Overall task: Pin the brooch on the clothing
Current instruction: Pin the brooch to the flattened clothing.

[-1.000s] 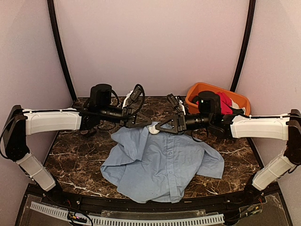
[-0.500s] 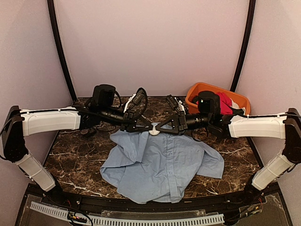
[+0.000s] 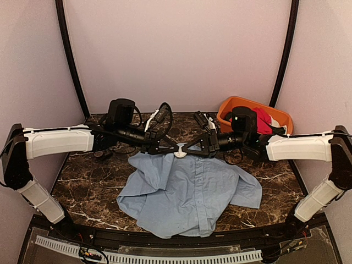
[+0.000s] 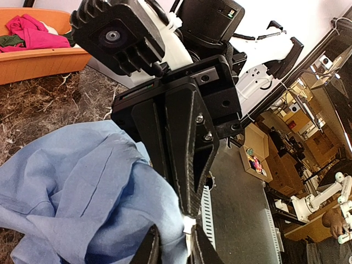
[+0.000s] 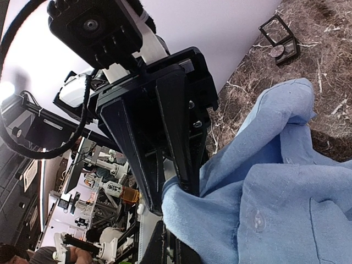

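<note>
Since a second ago the left pincer [image 4: 171, 246] has barely moved, tip to tip with the right pincer [image 5: 169, 245] over the far edge of the light blue shirt [image 3: 190, 192], where its collar is held up off the worktop [image 3: 82, 181]. Only the right pincer pinches that collar fabric, pressed almost fully together. The brooch [image 5: 278, 50], a small white disc, is between the pincer tips at the collar.
</note>
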